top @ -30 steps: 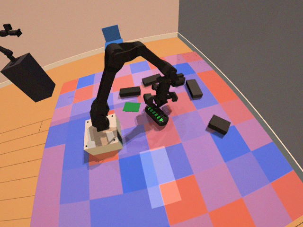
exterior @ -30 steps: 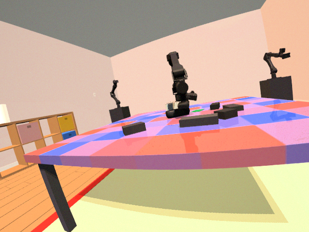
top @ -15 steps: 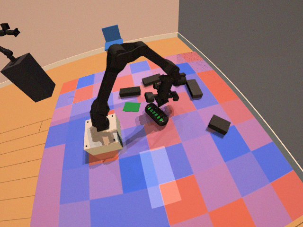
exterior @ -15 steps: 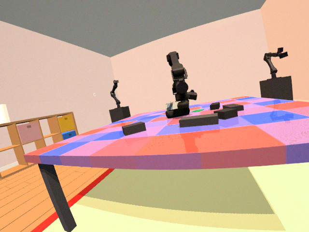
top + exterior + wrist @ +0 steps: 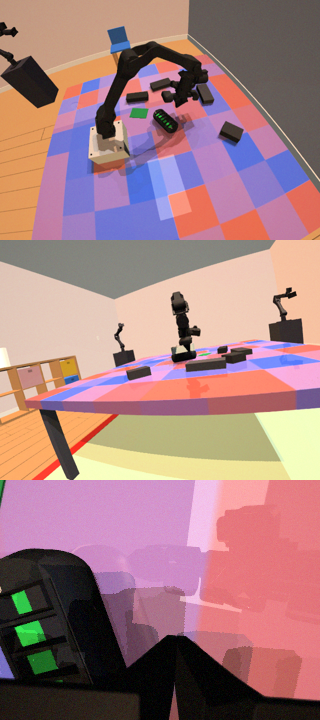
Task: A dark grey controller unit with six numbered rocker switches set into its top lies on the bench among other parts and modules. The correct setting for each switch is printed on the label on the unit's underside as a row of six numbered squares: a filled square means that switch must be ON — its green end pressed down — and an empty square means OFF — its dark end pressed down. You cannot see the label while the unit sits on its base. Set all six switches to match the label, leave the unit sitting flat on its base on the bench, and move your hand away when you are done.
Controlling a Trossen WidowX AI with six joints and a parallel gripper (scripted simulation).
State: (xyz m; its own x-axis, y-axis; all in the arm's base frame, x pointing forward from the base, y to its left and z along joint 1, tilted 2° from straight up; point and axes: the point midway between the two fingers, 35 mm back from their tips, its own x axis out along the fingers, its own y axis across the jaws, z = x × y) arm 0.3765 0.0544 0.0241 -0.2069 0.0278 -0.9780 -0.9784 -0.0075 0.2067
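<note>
The dark controller unit lies on the bench with its row of rocker switches facing up; green ends show along the row. Its underside label is hidden. In the wrist view three green switch ends show clearly, and a fourth is mostly cut off by the gripper body. Which end of each switch is pressed cannot be told surely. My gripper is shut and empty. It hangs above the bench, beside the unit's rounded end, with its fingertips to the right of the unit in the wrist view.
Dark blocks lie behind and to the right of the unit. A flat green square lies left of the unit. The arm's pale base box stands at the left.
</note>
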